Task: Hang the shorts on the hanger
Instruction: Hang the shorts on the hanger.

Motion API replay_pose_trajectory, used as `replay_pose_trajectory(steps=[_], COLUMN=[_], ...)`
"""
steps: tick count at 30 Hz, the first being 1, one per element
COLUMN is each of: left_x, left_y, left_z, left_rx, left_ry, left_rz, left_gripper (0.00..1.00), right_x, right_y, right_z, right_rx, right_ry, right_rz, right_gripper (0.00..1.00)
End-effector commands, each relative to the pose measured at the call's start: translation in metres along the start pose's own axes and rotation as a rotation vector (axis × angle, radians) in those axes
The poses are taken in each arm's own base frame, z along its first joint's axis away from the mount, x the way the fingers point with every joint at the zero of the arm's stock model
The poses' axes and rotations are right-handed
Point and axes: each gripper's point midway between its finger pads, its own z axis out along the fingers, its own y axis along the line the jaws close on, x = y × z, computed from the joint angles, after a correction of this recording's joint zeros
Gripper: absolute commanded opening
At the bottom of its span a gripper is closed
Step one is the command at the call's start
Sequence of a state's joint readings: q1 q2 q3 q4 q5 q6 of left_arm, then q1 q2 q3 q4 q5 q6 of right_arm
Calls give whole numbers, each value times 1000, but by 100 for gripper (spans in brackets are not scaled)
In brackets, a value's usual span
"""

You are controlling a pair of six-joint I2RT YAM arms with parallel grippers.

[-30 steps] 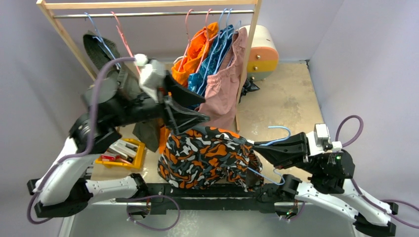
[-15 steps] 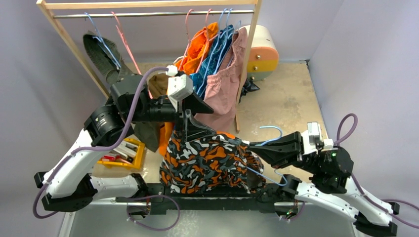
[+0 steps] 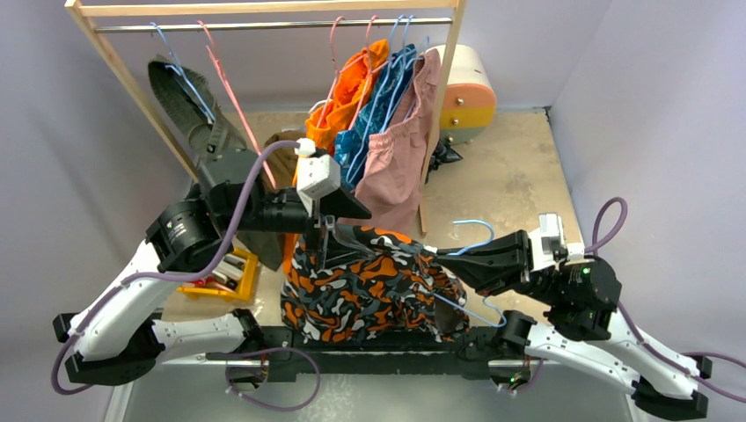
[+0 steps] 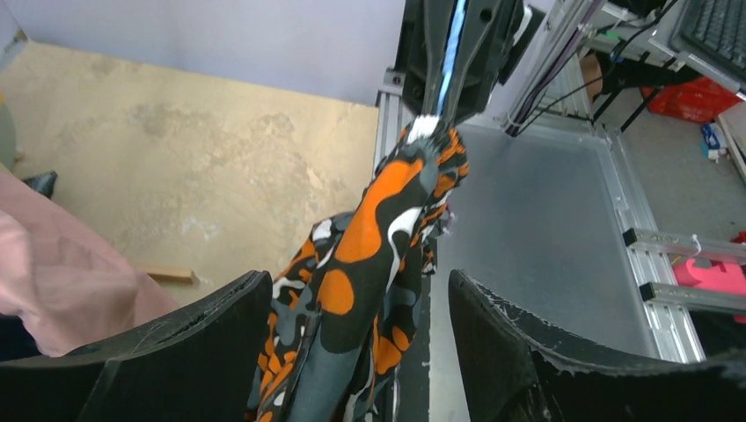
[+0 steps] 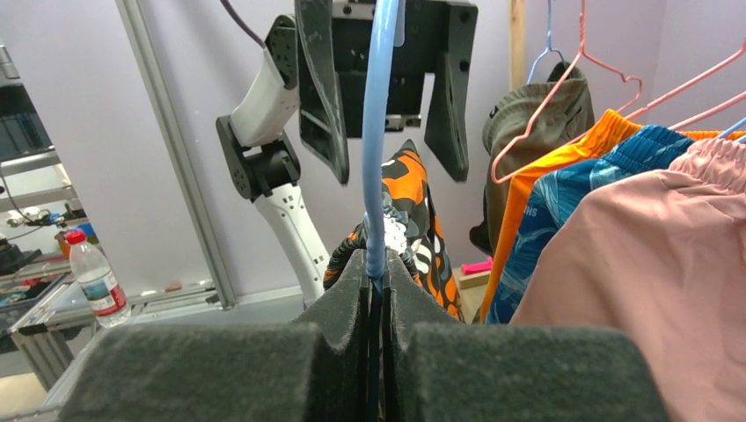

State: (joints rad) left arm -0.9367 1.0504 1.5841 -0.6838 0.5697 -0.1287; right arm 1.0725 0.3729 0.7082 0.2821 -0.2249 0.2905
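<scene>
The camouflage shorts [image 3: 369, 290] hang in a bunch over the light-blue hanger [image 3: 476, 227] near the front edge, between the two arms. My right gripper [image 3: 444, 259] is shut on the hanger's wire, which rises straight out of its pads in the right wrist view: hanger [image 5: 378, 132], gripper [image 5: 376, 264]. My left gripper [image 3: 337, 229] stands open above the shorts' left top. In the left wrist view its fingers [image 4: 493, 334] straddle a raised fold of the shorts [image 4: 378, 211], with a gap on each side. The hanger's wire [image 4: 450, 53] shows beyond the fold.
A wooden clothes rack [image 3: 444, 105] stands behind, carrying orange shorts [image 3: 352, 97], a blue garment and dusty-pink shorts [image 3: 400, 158] close to my left wrist. An olive garment [image 3: 189, 105] and pink-red hangers hang at left. A yellow tray [image 3: 242, 277] and a small cabinet [image 3: 466, 88] sit nearby.
My left arm has come down from the rack to over the shorts, and its jaws have widened. The right gripper has drawn slightly left with the hanger.
</scene>
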Motion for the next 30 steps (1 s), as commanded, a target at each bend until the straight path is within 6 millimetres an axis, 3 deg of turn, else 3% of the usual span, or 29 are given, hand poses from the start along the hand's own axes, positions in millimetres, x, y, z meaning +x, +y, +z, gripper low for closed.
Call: replay_pose_trajectory(steps=[1,5,8,18,23,30], left_x=[13,24,22,19,7,13], left_y=[3,8,7,-1,-9,-9], left_z=[2,9,14,38,43,49], left_rx=[-13,-26,-13,78,114,122], left_ry=[31,78,79,61,3,15], left_rz=[30,41,55,28,20,11], left_gripper=[73,69,57,3,2,24], right_x=[-33,-32,-32,-29,-27,-28], right_y=[7,7,8,10,12,14], right_z=[4,7,9,21,27,35], right_rx=[-23,-27,-34,-64,-81,-103], right_ry=[-119,-106,-98,-82,-84,-84], right_rz=[-26,-28,-27,-28,-24,-25], right_gripper=[0,0,0,0,0,0])
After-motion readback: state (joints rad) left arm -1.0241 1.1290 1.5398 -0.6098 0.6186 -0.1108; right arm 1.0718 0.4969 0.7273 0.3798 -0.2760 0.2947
